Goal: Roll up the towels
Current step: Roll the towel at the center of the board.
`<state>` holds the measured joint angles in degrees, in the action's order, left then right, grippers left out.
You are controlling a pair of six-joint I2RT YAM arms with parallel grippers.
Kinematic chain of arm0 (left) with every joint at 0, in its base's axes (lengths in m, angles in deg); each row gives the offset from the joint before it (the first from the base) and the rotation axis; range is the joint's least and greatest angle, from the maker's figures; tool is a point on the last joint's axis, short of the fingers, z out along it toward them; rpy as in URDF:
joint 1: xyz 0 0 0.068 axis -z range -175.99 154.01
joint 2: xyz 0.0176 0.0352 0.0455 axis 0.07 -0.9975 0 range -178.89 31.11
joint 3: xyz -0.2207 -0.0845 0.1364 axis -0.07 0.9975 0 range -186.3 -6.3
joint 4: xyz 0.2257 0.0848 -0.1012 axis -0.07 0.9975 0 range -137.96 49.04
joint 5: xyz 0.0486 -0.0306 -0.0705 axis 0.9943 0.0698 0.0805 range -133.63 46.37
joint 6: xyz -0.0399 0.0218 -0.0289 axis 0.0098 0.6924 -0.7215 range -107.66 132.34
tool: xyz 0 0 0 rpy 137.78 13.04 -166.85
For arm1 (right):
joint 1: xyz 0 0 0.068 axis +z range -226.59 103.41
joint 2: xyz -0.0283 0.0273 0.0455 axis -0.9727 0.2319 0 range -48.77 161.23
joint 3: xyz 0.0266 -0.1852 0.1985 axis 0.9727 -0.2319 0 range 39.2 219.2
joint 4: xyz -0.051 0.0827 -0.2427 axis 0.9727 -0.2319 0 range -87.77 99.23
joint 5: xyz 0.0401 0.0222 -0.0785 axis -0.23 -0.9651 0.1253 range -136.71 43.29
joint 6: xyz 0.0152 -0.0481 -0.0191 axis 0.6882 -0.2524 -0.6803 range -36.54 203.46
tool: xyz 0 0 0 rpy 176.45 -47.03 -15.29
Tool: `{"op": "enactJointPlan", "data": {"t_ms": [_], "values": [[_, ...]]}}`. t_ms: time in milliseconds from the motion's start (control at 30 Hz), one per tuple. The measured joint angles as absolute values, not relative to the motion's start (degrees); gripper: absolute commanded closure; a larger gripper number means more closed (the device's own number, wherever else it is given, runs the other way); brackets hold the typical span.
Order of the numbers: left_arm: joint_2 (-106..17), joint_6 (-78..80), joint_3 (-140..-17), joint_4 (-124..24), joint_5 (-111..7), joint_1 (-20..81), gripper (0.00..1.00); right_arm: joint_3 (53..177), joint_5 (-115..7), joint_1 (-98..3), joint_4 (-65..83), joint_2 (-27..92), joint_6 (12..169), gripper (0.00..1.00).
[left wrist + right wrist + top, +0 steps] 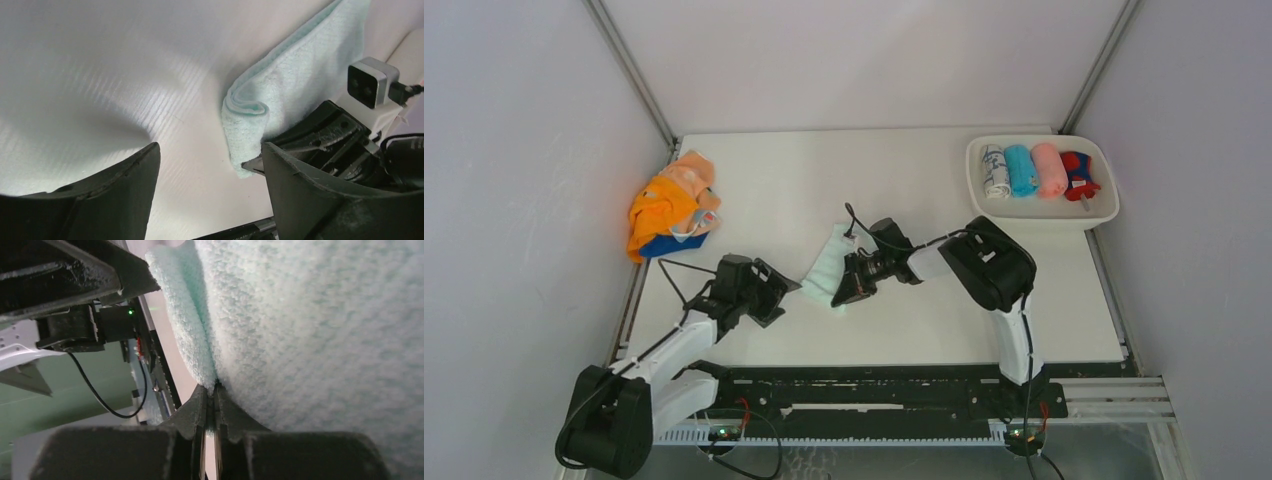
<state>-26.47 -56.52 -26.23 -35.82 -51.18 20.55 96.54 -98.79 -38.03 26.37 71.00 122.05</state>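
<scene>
Right gripper (842, 292) clamped on the near edge of the pale mint towel (828, 262), left gripper (776, 290) spread and empty just beside it, towel laid folded at mid-table (904, 180), loose towels (669, 205) heaped far left, rolled towels (1034, 170) lined in the white tray (1104, 215).

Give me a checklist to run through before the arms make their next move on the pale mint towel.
1. Right gripper pinching the pale mint cloth towel at its edge: ok.
2. Grip catches every folded layer: cannot tell.
3. Left gripper open, nothing between its fingers: ok.
4. Towel rolled: not ok, it lies as a folded strip.
5. Heap of unrolled towels clear of both arms: ok.
</scene>
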Motion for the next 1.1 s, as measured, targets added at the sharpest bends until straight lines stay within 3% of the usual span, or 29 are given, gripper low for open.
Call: {"op": "enactJointPlan", "data": {"t_ms": [367,633,900,1100], "values": [[-32.9,-57.6,-25.9,-43.7,-53.4,21.9,0.29,96.3,-103.7,-40.1,32.2,74.8,131.8,1.00],[-39.2,-59.3,-25.9,-52.0,-55.5,22.4,0.45,96.3,-105.3,-40.6,34.4,76.0,134.5,1.00],[-43.6,-60.8,-25.9,-57.6,-56.5,22.9,0.50,96.3,-105.8,-40.9,36.0,76.5,136.1,1.00],[-46.6,-61.6,-25.9,-60.9,-56.9,23.0,0.63,96.3,-105.8,-41.0,36.3,76.6,136.4,1.00]]}}
